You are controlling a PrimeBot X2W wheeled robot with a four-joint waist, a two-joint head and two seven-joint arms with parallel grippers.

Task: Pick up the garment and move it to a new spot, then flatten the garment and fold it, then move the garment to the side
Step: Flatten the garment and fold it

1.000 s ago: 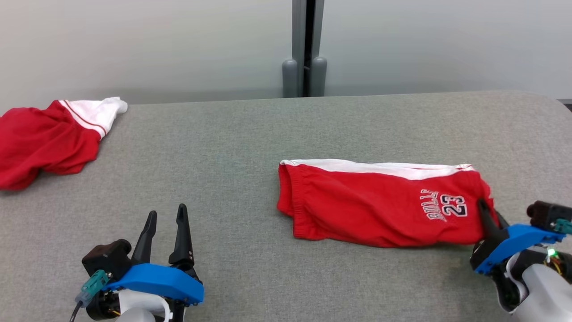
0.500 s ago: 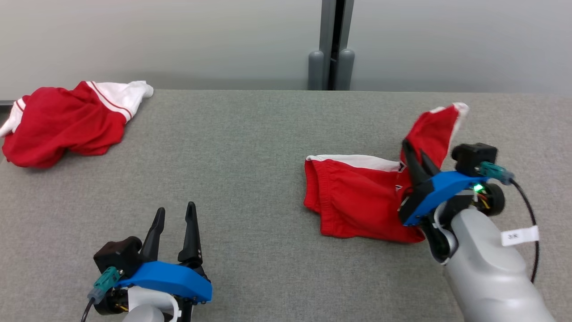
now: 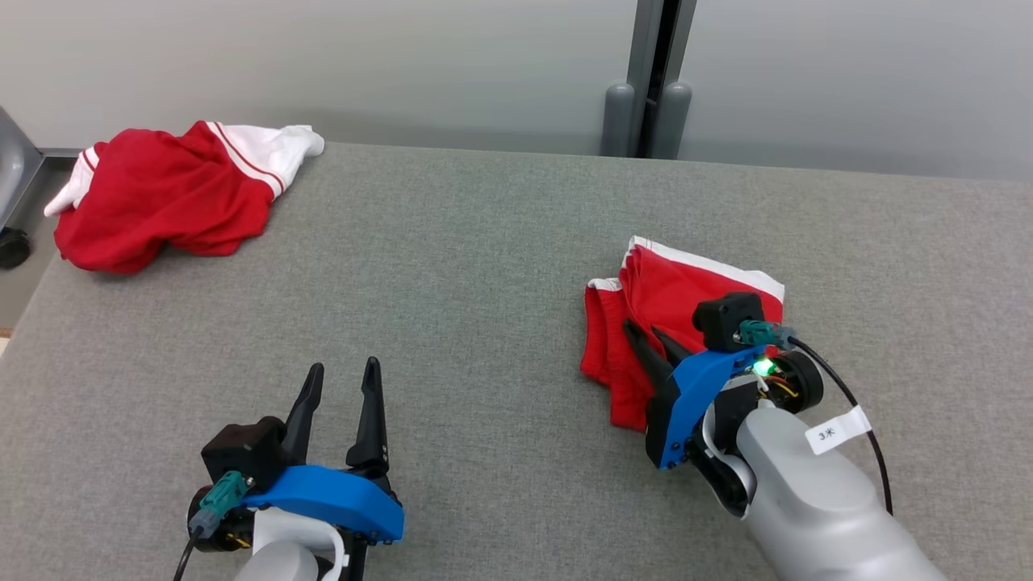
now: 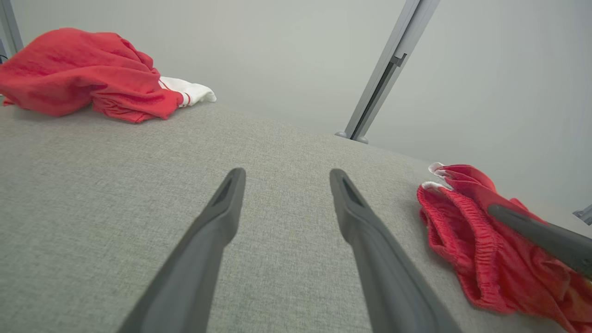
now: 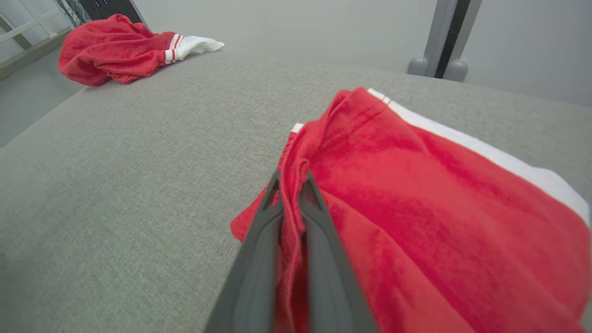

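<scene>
Grey cloth covers the counter (image 3: 484,266), where the right claw (image 3: 641,328), pinched tight on a fold of the red shorts (image 3: 686,278) right of centre, should lay that edge squarely over the lower layer before releasing, while the left claw (image 3: 345,365) sits spread and empty.

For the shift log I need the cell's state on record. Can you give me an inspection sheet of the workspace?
Surface: grey fabric table, no stains seen.
Job's things: red shorts folded over on the table's right half, white band along the far edge.
Clutter: second red garment bunched at the far left corner.
Grippers: left pincer open, empty, near edge; right pincer shut on the shorts' top layer.
Cables: black cable with a white tag loops off the right wrist, clear of the cloth.
Surroundings: pale wall, grey post behind the table.
</scene>
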